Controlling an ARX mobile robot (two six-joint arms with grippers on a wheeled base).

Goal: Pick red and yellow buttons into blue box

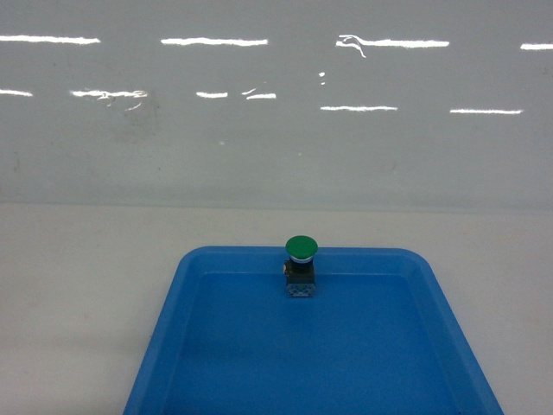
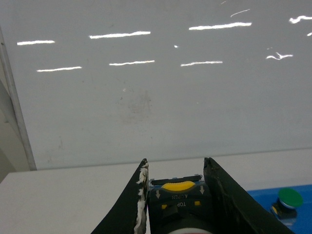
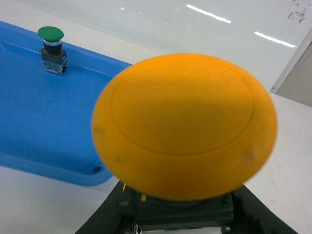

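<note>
The yellow button (image 3: 185,117) fills the right wrist view, its orange-yellow cap close to the lens. My right gripper (image 3: 180,214) is shut on its dark base, above the white table beside the tray. My left gripper (image 2: 176,165) is shut on the dark boxy base of another button (image 2: 178,200), which has a yellow latch and "TOP" lettering. That button's cap is hidden, so its colour cannot be told. The blue box is in view. Neither gripper shows in the head view.
A shallow blue tray (image 1: 346,363) lies on the white table (image 1: 78,285), with a green-capped button (image 1: 301,247) upright at its far rim. The green-capped button (image 3: 50,36) and the tray (image 3: 48,122) also show in the right wrist view. A glossy white wall (image 1: 276,130) stands behind.
</note>
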